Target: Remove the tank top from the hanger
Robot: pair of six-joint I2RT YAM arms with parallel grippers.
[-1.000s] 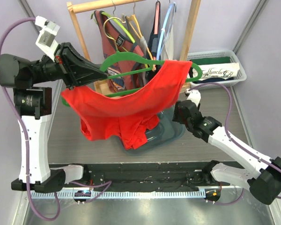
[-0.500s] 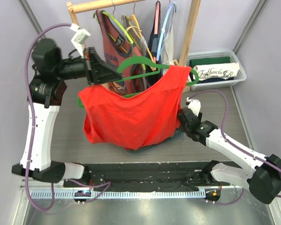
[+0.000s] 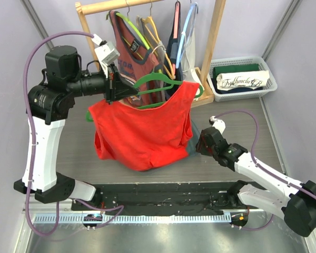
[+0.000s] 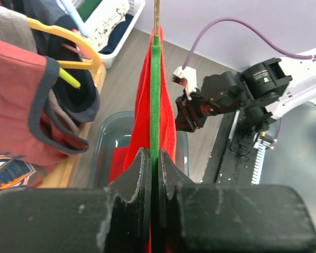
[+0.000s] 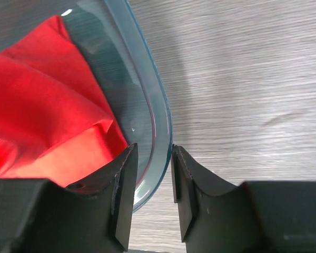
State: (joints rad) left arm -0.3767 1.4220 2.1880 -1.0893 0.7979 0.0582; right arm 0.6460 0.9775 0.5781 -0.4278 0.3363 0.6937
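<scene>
A red tank top (image 3: 142, 132) hangs on a green hanger (image 3: 158, 84) held in the air in front of the rack. My left gripper (image 3: 111, 87) is shut on the hanger's left side, near the middle. In the left wrist view my jaws (image 4: 154, 155) clamp the green bar (image 4: 156, 95), with the red cloth (image 4: 168, 121) draped over it. The top's hem dips into a blue-grey bin (image 3: 191, 134). My right gripper (image 3: 200, 143) is at the bin's right edge. In the right wrist view it (image 5: 151, 158) is part open over the rim (image 5: 160, 116), beside the red cloth (image 5: 37, 105).
A wooden rack (image 3: 216, 31) at the back holds several garments on coloured hangers, close behind the held hanger. A white basket (image 3: 242, 79) of folded clothes stands at the back right. A black rail (image 3: 163, 197) runs along the near edge.
My left arm swung inward and lowered the hanger, so the tank top went from bunched and sagging to hanging flat. My right gripper shifted slightly nearer along the bin's edge.
</scene>
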